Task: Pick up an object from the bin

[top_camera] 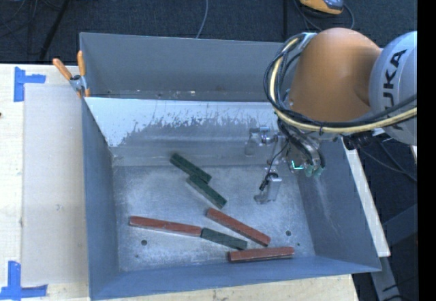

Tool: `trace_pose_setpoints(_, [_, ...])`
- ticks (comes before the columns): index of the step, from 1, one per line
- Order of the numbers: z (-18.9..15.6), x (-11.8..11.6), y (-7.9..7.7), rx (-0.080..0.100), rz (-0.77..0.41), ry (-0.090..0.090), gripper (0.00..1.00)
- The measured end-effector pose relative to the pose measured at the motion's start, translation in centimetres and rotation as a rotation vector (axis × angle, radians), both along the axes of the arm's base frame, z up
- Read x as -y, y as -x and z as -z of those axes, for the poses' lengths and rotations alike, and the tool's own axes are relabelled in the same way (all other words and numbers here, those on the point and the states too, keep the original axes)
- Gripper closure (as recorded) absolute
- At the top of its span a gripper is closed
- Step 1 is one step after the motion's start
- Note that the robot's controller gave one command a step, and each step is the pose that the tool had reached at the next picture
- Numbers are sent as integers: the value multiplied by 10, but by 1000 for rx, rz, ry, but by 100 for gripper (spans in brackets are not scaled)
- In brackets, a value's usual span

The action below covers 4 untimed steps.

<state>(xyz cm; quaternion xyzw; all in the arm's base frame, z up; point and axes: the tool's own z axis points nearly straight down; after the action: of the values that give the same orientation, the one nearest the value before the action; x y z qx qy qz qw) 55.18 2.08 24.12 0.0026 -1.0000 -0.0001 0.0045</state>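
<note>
Camera view: the gripper (268,192) hangs low over bare floor, right of centre in the bin (95,177). Open or closed? I cannot tell, and nothing shows in its grasp. Nearest thing is a green bar (206,191) just to its left, lying flat on a diagonal, with a second green bar (191,167) touching its upper end. A red bar (238,226) lies below, and more bars are along the bottom edge. These look thin, stiff, light and hard. They are likely slick on metal, so I'd pinch the green bar across its narrow width at mid-length. Writing: the letters "UKA" on the arm (395,78), nothing readable on the bars.
</note>
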Motion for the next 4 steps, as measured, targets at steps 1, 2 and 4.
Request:
trace_pose_setpoints(1, [155,-29,32,-1,-17,-1,0])
trace_pose_setpoints(2, [170,-43,35,10,118,1,0])
trace_pose_setpoints(4, [170,45,30,7,117,0,100])
